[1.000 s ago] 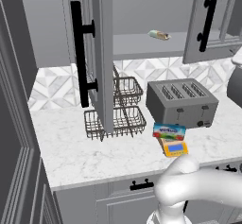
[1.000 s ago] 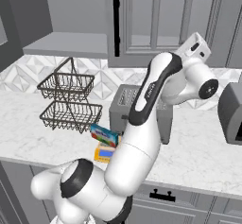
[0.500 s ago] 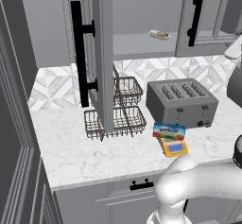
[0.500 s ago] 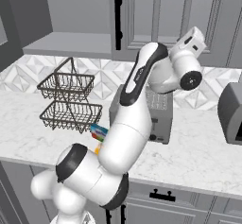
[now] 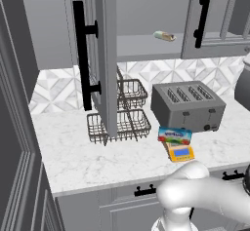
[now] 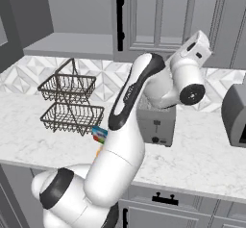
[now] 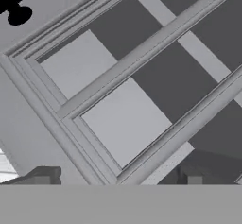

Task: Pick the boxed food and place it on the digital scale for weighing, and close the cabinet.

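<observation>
Open cabinet door (image 5: pixel 105 54) over wire basket (image 5: pixel 119 123)

arm: white with dark joints, rising from the base and bending high, forearm swung up to the right
wrist: raised, hand turned up and away from the worktop
claw (image 7: pixel 116 179): two dark fingertips (image 7: pixel 42 175) set far apart at the bottom of the hand view, nothing between them
hold: none

grey cabinet (image 5: pixel 105 54), blue boxed food (image 5: pixel 175 135), orange-tan digital scale (image 5: pixel 180 153)
</observation>
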